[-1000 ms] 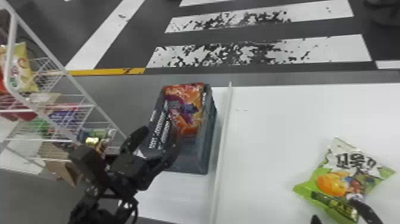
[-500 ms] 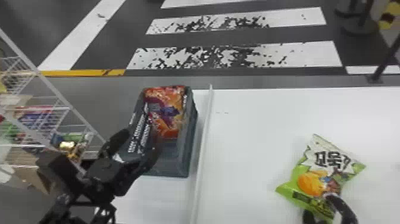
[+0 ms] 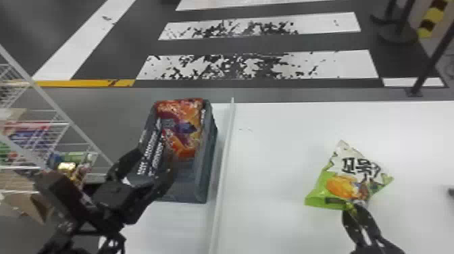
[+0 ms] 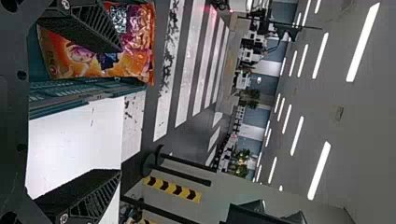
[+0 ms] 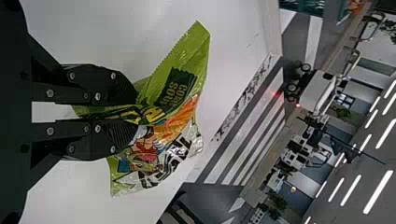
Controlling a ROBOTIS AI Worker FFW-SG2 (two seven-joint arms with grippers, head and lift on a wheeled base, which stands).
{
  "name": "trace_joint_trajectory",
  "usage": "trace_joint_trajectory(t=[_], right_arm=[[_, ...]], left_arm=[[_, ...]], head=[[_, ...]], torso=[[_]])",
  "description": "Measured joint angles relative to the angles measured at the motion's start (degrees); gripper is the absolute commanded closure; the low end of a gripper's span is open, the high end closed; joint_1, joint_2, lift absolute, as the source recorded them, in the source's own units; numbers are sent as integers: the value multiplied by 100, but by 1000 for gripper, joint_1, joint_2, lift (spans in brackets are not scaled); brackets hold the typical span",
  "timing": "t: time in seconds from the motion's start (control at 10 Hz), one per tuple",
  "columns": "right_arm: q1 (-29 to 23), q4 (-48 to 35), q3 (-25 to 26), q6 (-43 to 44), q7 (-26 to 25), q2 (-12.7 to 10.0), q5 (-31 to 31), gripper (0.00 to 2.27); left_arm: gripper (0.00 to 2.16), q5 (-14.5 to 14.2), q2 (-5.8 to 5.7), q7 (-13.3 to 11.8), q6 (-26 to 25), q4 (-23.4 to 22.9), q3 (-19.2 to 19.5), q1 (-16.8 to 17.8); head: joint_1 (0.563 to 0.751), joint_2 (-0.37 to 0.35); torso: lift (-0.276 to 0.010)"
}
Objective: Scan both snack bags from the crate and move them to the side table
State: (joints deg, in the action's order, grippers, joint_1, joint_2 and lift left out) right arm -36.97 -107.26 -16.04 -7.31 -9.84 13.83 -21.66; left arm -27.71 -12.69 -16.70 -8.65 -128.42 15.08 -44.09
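Right of the crate (image 3: pixel 201 184), beyond the raised ledge (image 3: pixel 224 162), we log the change: over the last 1.0 s the right end effector (image 3: pixel 353 207) went from spread to nearly closed, and its 2 fingers now pinch the green snack bag (image 5: pixel 189 109) at its green end. We judge bag 1 ready to lift; scan status unknown. Whether it is off the counter (image 3: pixel 287 219), we cannot tell.

At the crate's near left side, the left end effector (image 3: pixel 154 158) is wide open and empty; the orange snack bag (image 3: pixel 182 130) lies inside the crate.

Edges: crate walls hug bag 2, and the wire rack (image 3: pixel 60 116) stands left of the crate. Open counter surrounds bag 1, so we favour moving that first.
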Motion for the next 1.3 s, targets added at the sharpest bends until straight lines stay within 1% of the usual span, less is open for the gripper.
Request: trace_joint_trajectory(t=[0.1,0.2,0.3,0.4,0.5,0.7,0.8,0.9,1.0,1.2,1.3], right_arm=[[-170,-475,239,86,405,-4,681,2246],[-305,-847,504,106,812,-78,1378,2246],[-406,-1162,839,4,1370,-253,2209,2246],[-423,-1322,1240,-381,1980,-545,3075,2246],[-358,-1351,1670,-1024,2467,-778,3946,2246],[-161,-1294,2654,-2763,3116,-1052,5717,2246],[-55,-1216,3178,-3735,3330,-1172,6518,2246],[17,-1135,3634,-4522,3432,-1218,7273,2246],[55,-1091,4027,-5102,3510,-1272,7860,2246],[124,-1062,4606,-5645,3564,-1373,8485,2246],[207,-967,4815,-5833,3522,-1381,8571,2246]], left_arm=[[76,3,12,0,-44,9,-11,25],[76,10,18,0,-59,28,-28,46],[76,39,21,0,-62,53,-61,65],[76,66,21,0,-62,64,-85,74],[76,72,16,0,-63,69,-87,76],[76,93,-5,-10,-63,82,-96,76],[76,144,-4,-12,-58,82,-131,76],[76,202,3,-9,-48,82,-190,81],[76,253,13,-3,-38,82,-254,85],[76,361,22,8,-16,67,-362,90],[76,384,22,-4,-1,44,-382,68]], head=[[695,202],[695,198],[695,194],[695,191],[695,183],[695,170],[695,168],[695,163],[695,153],[695,104],[695,89]], torso=[[-29],[-29],[-29],[-29],[-29],[-29],[-29],[-29],[-29],[-29],[-29]])
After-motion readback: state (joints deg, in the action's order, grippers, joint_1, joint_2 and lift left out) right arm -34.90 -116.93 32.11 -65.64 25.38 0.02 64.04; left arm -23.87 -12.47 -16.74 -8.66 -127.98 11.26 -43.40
